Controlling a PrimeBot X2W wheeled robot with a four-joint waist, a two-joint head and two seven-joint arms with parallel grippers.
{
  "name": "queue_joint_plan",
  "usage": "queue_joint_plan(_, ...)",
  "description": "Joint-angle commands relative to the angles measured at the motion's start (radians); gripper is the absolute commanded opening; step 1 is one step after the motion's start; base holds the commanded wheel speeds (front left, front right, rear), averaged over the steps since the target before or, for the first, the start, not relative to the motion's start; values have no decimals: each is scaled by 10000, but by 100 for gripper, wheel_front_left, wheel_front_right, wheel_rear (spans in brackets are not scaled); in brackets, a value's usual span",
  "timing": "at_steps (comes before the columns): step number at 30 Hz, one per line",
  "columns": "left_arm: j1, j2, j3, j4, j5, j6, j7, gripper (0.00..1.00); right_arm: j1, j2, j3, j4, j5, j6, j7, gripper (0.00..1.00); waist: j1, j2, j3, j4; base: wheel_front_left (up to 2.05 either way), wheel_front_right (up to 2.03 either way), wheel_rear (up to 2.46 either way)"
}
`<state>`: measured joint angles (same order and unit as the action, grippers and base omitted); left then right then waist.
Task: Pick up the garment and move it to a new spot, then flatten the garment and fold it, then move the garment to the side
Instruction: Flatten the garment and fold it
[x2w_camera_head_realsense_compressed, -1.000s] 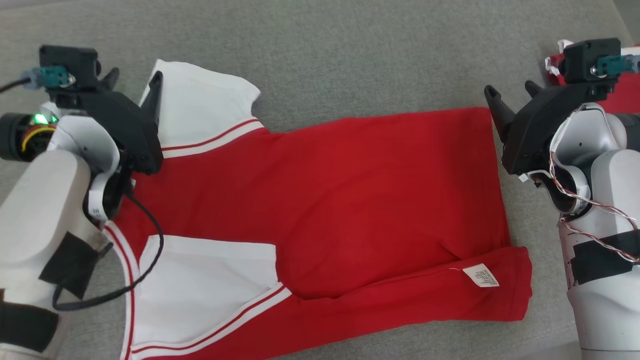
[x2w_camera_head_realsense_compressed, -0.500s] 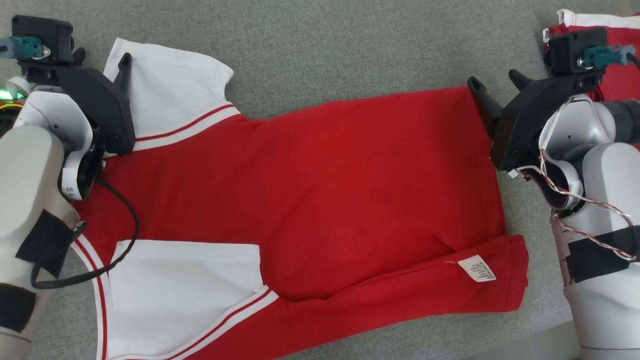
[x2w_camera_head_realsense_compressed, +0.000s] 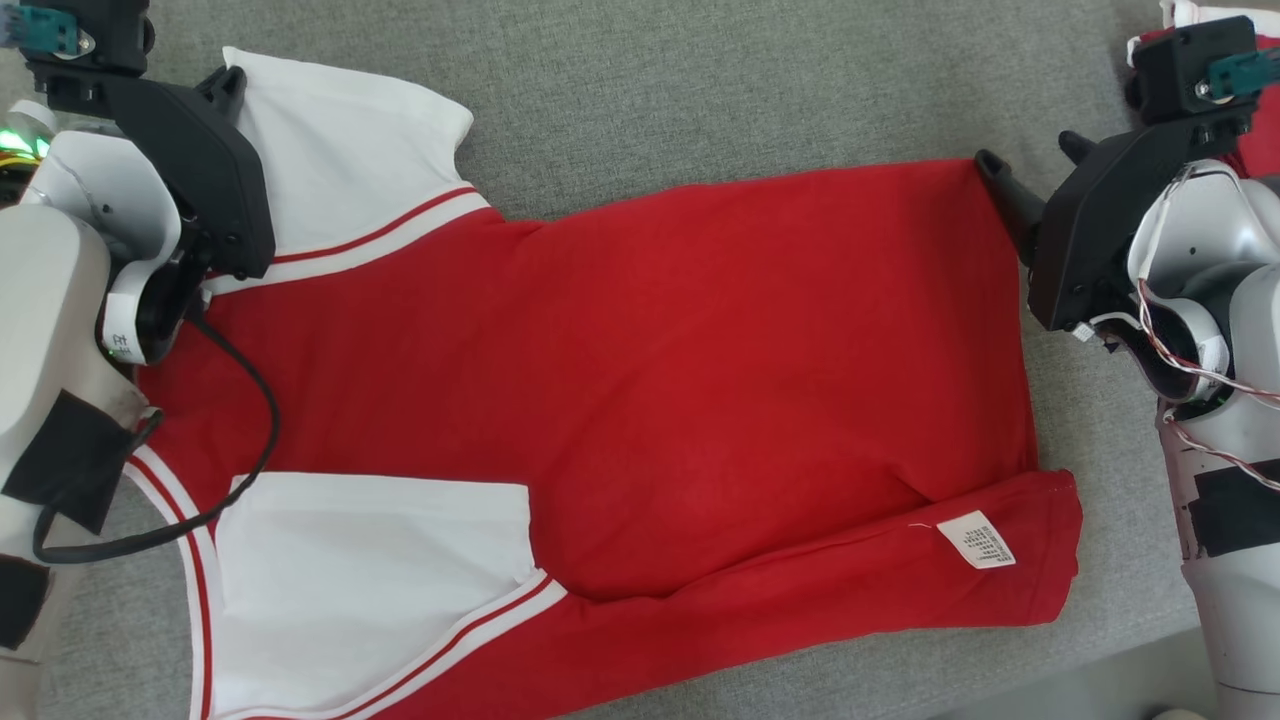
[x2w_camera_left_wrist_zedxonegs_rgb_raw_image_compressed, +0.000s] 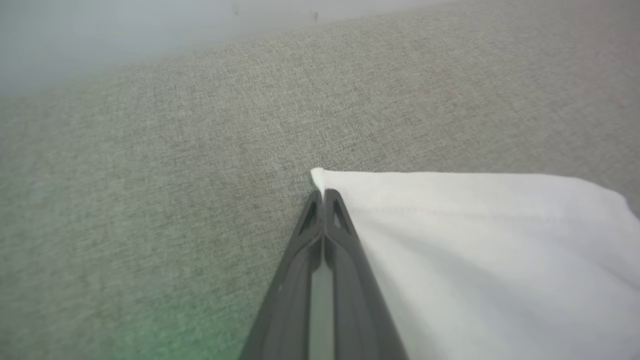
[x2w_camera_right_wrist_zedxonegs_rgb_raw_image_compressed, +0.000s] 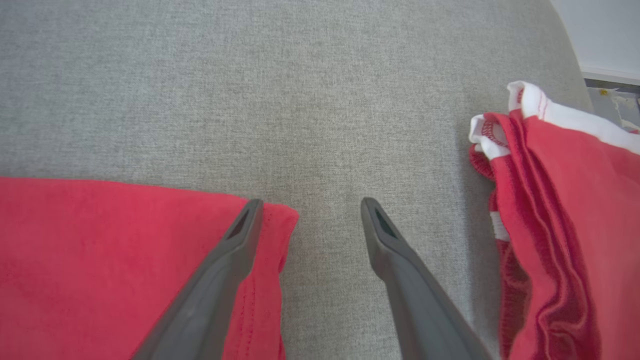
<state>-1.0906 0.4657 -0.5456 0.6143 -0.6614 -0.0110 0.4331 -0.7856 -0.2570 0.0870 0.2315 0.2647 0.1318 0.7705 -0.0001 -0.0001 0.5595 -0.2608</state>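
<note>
Fingers of my left gripper (x2w_camera_left_wrist_zedxonegs_rgb_raw_image_compressed: 323, 193) are pressing shut at the sleeve corner of the red-and-white cotton T-shirt (x2w_camera_head_realsense_compressed: 640, 380) lying flat on grey woven upholstery (x2w_camera_head_realsense_compressed: 700, 80) — cloth caught or not, I cannot tell. My right gripper (x2w_camera_right_wrist_zedxonegs_rgb_raw_image_compressed: 310, 204) is straddling the hem corner, spread — it should be biting low before any lift.

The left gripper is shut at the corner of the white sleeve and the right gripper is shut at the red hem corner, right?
Not quite. The right gripper is open: the right wrist view shows its jaws apart, one finger over the red hem corner, the other over the grey cushion. The left gripper is indeed shut at the corner of the white sleeve.
</note>
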Motion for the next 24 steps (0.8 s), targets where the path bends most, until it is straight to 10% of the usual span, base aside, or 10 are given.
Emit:
queue_joint_plan(1, 308, 181, -100, 176, 16, 69, 261, 0, -15, -97, 74, -59, 125, -27, 203, 100, 1, 1, 58, 22, 0, 0, 0)
queue_joint_plan(15, 526, 366, -91, -686, -3, 419, 266, 0, -159, -652, 1360, 234, 582, -25, 1043, 97, 1, 1, 288, 167, 0, 0, 0)
queue_joint_plan(16, 535, 372, -46, -768, 2, 441, 123, 0, -178, -644, 1392, 321, 609, -25, 994, 49, 1, 1, 304, 181, 0, 0, 0)
queue_joint_plan(18, 516, 388, 13, -892, 102, 545, -187, 0, -208, -614, 1389, 472, 603, -27, 835, 0, 1, 1, 338, 218, 0, 0, 0)
queue_joint_plan(24, 523, 435, 226, -1122, 471, 749, -1811, 0, -507, -596, 1009, 769, 62, -27, -277, 0, 1, 1, 359, 333, 0, 0, 0)
